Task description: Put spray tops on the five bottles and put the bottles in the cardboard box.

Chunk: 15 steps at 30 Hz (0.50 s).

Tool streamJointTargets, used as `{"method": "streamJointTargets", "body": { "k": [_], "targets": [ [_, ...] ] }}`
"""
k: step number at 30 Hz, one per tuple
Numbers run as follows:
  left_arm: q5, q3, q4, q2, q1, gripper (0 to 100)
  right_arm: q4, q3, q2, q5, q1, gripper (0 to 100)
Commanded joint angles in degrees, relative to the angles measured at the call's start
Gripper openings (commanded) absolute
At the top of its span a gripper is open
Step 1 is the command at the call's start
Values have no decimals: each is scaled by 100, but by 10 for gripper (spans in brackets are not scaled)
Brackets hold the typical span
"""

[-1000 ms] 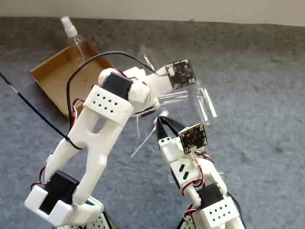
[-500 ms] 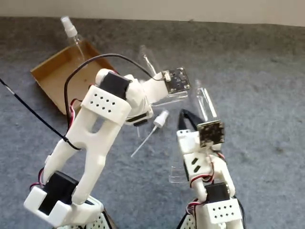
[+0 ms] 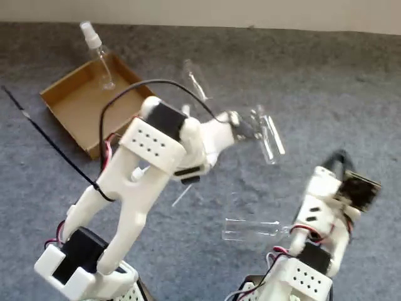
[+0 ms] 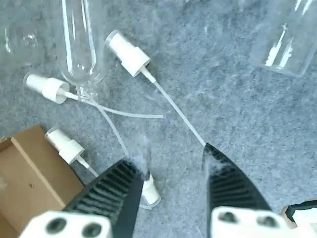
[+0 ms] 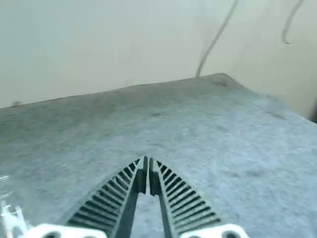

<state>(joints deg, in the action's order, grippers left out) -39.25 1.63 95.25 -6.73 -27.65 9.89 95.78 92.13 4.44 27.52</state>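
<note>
since the loose spray tops lay tube over tube beside a bare bottle, a pinch there could, i judged, have snagged two or set the bottle rolling. the left gripper hung spread and empty over them; the right gripper, pressed together on nothing, pointed outward toward the wall. the cardboard box sat at ten o'clock.

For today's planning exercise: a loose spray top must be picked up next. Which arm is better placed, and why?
Probably left. The left pincer is open above the loose spray tops on the mat; the right pincer is shut, pointing toward the wall.
</note>
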Motion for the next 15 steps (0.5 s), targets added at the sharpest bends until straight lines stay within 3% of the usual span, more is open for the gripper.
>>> {"method": "streamJointTargets", "body": {
  "k": [1,11,15],
  "targets": [
    [-53,31,79,-251,-532,130,-145,189,66,35,1314,5],
    [-26,-127,26,-233,-1648,131,-154,435,66,35,3327,5],
    [-26,-637,-571,-233,-2044,131,-154,435,66,35,4259,5]
  ]
}}
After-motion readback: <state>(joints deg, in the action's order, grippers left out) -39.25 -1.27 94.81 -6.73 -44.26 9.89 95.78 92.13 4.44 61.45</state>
